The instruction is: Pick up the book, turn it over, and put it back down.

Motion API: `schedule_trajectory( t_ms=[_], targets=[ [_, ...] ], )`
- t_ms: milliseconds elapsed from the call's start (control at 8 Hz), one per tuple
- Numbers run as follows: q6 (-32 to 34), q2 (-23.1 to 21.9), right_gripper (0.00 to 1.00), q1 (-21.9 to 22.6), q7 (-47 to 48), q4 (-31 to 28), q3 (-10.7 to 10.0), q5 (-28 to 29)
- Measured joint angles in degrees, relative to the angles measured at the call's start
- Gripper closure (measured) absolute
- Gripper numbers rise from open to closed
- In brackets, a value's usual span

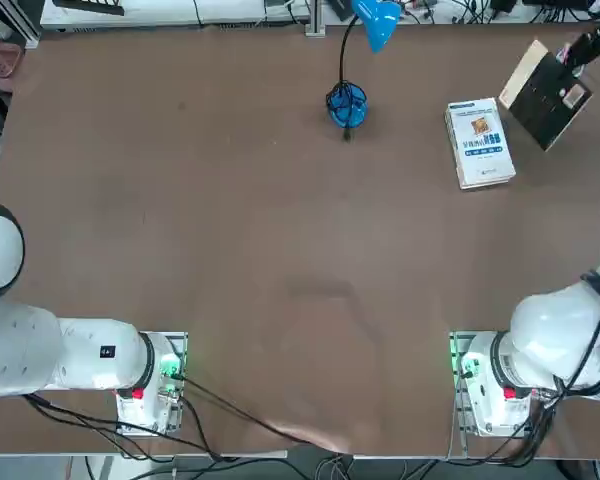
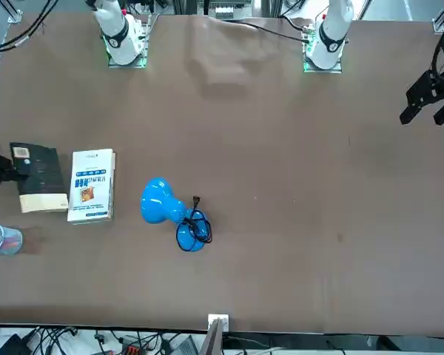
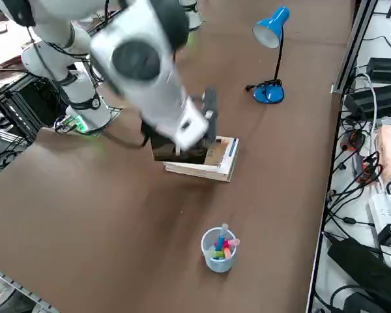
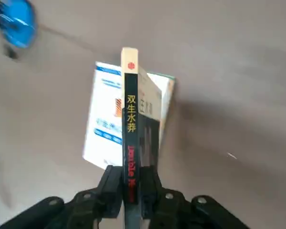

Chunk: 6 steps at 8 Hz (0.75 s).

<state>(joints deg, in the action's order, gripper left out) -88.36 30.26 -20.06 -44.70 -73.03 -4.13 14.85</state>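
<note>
1. Right arm stretched out to the far right corner of the worktop (image 1: 280, 250), wrist blurred in the right side view, forearm sloping down toward the books.
2. Right gripper (image 4: 131, 183) at the far right edge in the top view, at the left edge in the front view; fingers (image 4: 110, 183) closed tight on the book (image 4: 130, 138), one on each face, clamping near one end of the spine.
3. Book held clear of the worktop, lifted and tilted; in the top view (image 1: 543, 92) black face up with a cream edge showing, long axis running diagonally from upper left to lower right.
4. In the wrist view, spine turned to the camera, edge-on, long axis pointing straight away from the fingers; black spine with gold characters and red lettering.
5. In the front view, book (image 2: 38, 177) just beside the white book (image 2: 91, 185), on the side toward the worktop edge.
6. White book with blue print (image 1: 479, 142) flat on the worktop, directly under the held book in the wrist view.
7. Blue desk lamp (image 1: 352, 100) standing further in along the far side, well apart from both books.
8. Clear cup of coloured pens (image 3: 219, 249) near the right edge, close to the books.
</note>
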Motion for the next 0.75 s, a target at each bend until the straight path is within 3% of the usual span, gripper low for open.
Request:
schedule_trajectory(
  t_ms=[375,750],
  targets=[
    [-3.3,-7.9,0.85,17.7,21.8,-5.6,0.5,-25.5],
    [-4.0,-8.8,0.85,36.4,52.1,-16.6,0.7,-53.0]
  ],
)
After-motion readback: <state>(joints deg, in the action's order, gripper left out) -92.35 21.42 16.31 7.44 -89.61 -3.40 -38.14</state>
